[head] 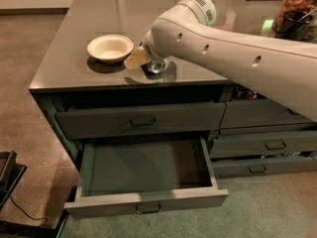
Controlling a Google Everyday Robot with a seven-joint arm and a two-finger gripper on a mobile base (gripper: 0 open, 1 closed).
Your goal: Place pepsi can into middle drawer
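Note:
The pepsi can (156,66) lies on the dark countertop near its front edge, mostly hidden by my arm; only its silvery end shows. My gripper (143,61) is at the can, just right of the white bowl, with the wrist covering most of it. The middle drawer (148,168) is pulled open below the counter, its flat dark inside bare, with a small bar handle (147,208) on its front.
A white bowl (110,47) sits on the counter left of the can. The top drawer (142,120) is closed above the open one. Narrower drawers (267,145) are at the right. A jar of snacks (297,11) stands at the back right. A dark object (7,175) lies on the floor at the left.

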